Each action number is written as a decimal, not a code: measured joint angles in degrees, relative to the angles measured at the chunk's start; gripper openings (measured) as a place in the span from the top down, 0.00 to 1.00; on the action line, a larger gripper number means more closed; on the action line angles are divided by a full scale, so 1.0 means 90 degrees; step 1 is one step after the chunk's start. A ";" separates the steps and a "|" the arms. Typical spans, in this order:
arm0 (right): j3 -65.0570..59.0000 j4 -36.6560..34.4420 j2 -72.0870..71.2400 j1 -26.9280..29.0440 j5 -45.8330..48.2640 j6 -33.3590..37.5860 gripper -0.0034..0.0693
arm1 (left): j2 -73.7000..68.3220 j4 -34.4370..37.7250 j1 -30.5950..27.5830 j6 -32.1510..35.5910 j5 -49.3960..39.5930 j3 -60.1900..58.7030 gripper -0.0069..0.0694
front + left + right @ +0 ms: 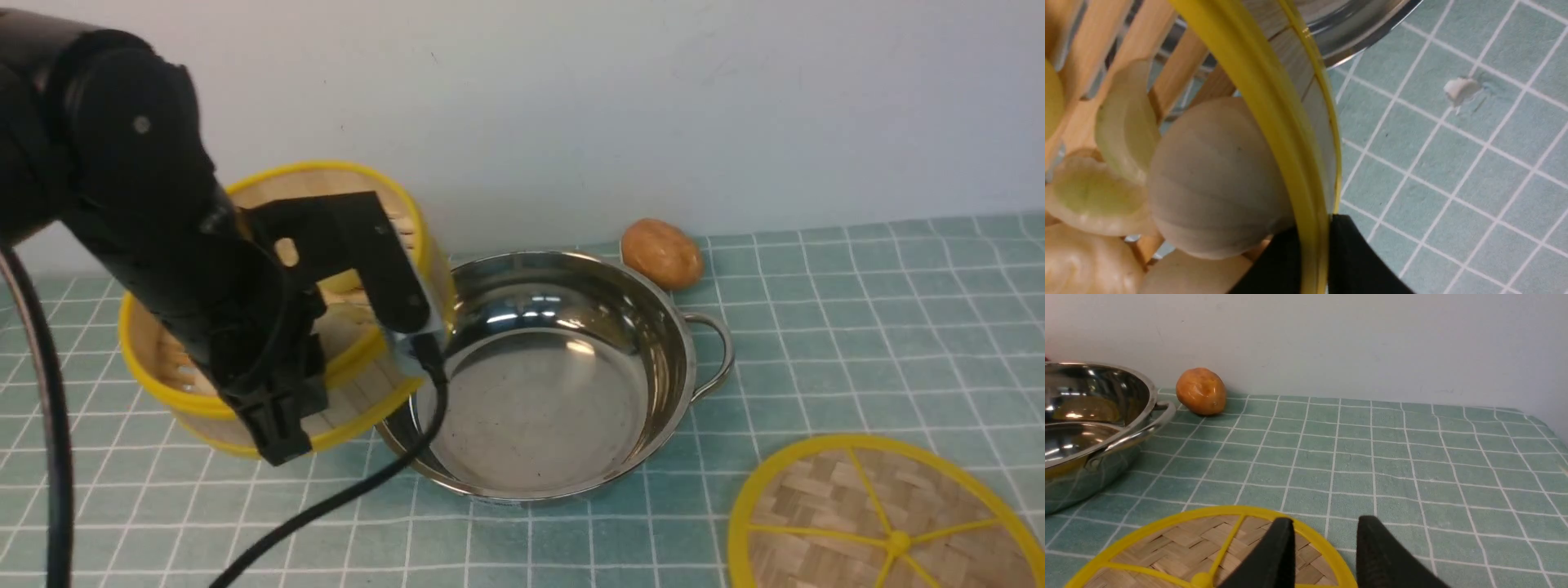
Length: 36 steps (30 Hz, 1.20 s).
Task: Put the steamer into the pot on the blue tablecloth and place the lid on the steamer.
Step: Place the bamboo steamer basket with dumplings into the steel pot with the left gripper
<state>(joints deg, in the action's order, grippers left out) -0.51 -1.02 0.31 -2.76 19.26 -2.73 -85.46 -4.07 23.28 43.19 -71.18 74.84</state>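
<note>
The steamer [359, 380], a bamboo basket with a yellow rim, hangs tilted just left of the pot [555, 408], overlapping its left edge. My left gripper [282, 425] is shut on the steamer's near rim [1290, 134], one finger inside and one outside. Pale dumplings [1216, 175] lie against that rim on the slatted floor. The shiny pot stands empty on the blue tablecloth [857, 327]. The lid [882, 523] lies flat at the front right. In the right wrist view my right gripper [1325, 533] is open over the lid's [1167, 539] far edge, holding nothing.
An orange-brown potato-like thing [661, 251] lies behind the pot near the wall. A black cable [343, 498] trails from the left arm across the front of the pot. A small white scrap [1459, 87] lies on the cloth.
</note>
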 joint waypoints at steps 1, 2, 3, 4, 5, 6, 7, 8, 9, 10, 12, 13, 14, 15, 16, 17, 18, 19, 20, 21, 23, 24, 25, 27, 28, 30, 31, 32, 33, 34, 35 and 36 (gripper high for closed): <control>0.0000 0.0000 0.0000 0.0000 0.0000 0.0000 0.62 | -0.0101 -0.0037 0.0253 0.0055 0.0049 0.0077 0.84; 0.0000 0.0000 0.0000 0.0000 0.0000 0.0000 0.62 | -0.0167 -0.0086 0.0399 0.0128 0.0118 0.0124 0.84; 0.0000 0.0000 0.0000 0.0000 0.0000 0.0000 0.62 | -0.0167 -0.0086 0.0399 0.0128 0.0118 0.0124 0.84; 0.0000 0.0000 0.0000 0.0000 0.0000 0.0000 0.62 | -0.0286 -0.0145 0.0612 0.0217 0.0239 0.0181 0.84; 0.0000 0.0000 0.0000 0.0000 0.0000 0.0000 0.62 | -0.0382 -0.0182 0.0745 0.0244 0.0352 0.0215 0.84; 0.0000 0.0000 0.0000 0.0000 0.0000 0.0000 0.62 | -0.0457 -0.0188 0.0802 0.0257 0.0418 0.0240 0.84; 0.0000 0.0000 0.0000 0.0000 0.0000 0.0000 0.62 | -0.0550 -0.0210 0.0901 0.0271 0.0514 0.0287 0.84; 0.0000 0.0000 0.0000 0.0000 0.0000 0.0000 0.62 | -0.0647 -0.0216 0.0959 0.0271 0.0575 0.0313 0.84; 0.0000 0.0000 0.0000 0.0000 0.0000 0.0000 0.62 | -0.0748 -0.0225 0.1021 0.0265 0.0629 0.0351 0.84; 0.0000 0.0000 0.0000 0.0000 0.0000 0.0000 0.62 | -0.0826 -0.0224 0.1069 0.0264 0.0667 0.0379 0.84; 0.0000 0.0000 0.0000 0.0000 0.0000 0.0000 0.62 | -0.1016 -0.0163 0.1133 0.0235 0.0753 0.0446 0.84; 0.0000 0.0000 0.0000 0.0000 0.0000 0.0000 0.62 | -0.1124 -0.0100 0.1143 0.0223 0.0799 0.0488 0.84; 0.0000 0.0000 0.0000 0.0000 0.0000 0.0000 0.62 | -0.1124 -0.0089 0.1143 0.0223 0.0813 0.0489 0.84; 0.0000 0.0000 0.0000 0.0000 0.0000 0.0000 0.62 | -0.1240 0.0033 0.1155 0.0229 0.0889 0.0532 0.84; 0.0000 0.0000 0.0000 0.0000 0.0000 0.0000 0.62 | -0.1300 0.0111 0.1155 0.0236 0.0985 0.0545 0.84; 0.0000 0.0000 0.0000 0.0000 0.0000 0.0000 0.62 | -0.1321 0.0142 0.1155 0.0243 0.1017 0.0553 0.84; 0.0000 0.0000 0.0000 0.0000 0.0000 0.0000 0.62 | -0.1378 0.0231 0.1155 0.0263 0.1127 0.0572 0.84; 0.0000 0.0000 0.0000 0.0000 0.0000 0.0000 0.62 | -0.1443 0.0303 0.1155 0.0272 0.1187 0.0603 0.84; 0.0000 0.0000 0.0000 0.0000 0.0000 0.0000 0.62 | -0.1477 0.0333 0.1165 0.0272 0.1272 0.0621 0.84; 0.0000 0.0000 0.0000 0.0000 0.0000 0.0000 0.62 | -0.1534 0.0359 0.1176 0.0278 0.1320 0.0644 0.84; 0.0000 0.0000 0.0000 0.0000 0.0000 0.0000 0.62 | -0.1631 0.0374 0.1189 0.0299 0.1403 0.0668 0.84; 0.0000 0.0000 0.0000 0.0000 0.0000 0.0000 0.62 | -0.1671 0.0382 0.1189 0.0298 0.1418 0.0674 0.84; 0.0000 0.0000 0.0000 0.0000 0.0000 0.0000 0.62 | -0.1709 0.0382 0.1189 0.0300 0.1426 0.0674 0.84; 0.0000 0.0000 0.0000 0.0000 0.0000 0.0000 0.62 | -0.1809 0.0382 0.1190 0.0305 0.1426 0.0674 0.84; 0.0000 0.0000 0.0000 0.0000 0.0000 0.0000 0.62 | -0.1854 0.0382 0.1195 0.0305 0.1426 0.0674 0.84; 0.0000 0.0000 0.0000 0.0000 0.0000 0.0000 0.62 | -0.1930 0.0382 0.1195 0.0305 0.1426 0.0674 0.84; 0.0000 0.0000 0.0000 0.0000 0.0000 0.0000 0.62 | -0.1968 0.0382 0.1195 0.0305 0.1426 0.0674 0.84; 0.0000 0.0000 0.0000 0.0000 0.0000 0.0000 0.62 | -0.2037 0.0382 0.1195 0.0305 0.1426 0.0674 0.84; 0.0000 0.0000 0.0000 0.0000 0.0000 0.0000 0.62 | -0.2046 0.0382 0.1195 0.0311 0.1426 0.0674 0.84; 0.0000 0.0000 0.0000 0.0000 0.0000 0.0000 0.62 | -0.2091 0.0382 0.1201 0.0317 0.1426 0.0674 0.84; 0.0000 0.0000 0.0000 0.0000 0.0000 0.0000 0.62 | -0.2141 0.0382 0.1201 0.0319 0.1432 0.0674 0.84; 0.0000 0.0000 0.0000 0.0000 0.0000 0.0000 0.62 | -0.2199 0.0382 0.1206 0.0325 0.1439 0.0674 0.84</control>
<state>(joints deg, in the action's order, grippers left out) -0.51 -1.02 0.31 -2.76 19.26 -2.73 -105.25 -0.63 34.14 46.12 -58.23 80.91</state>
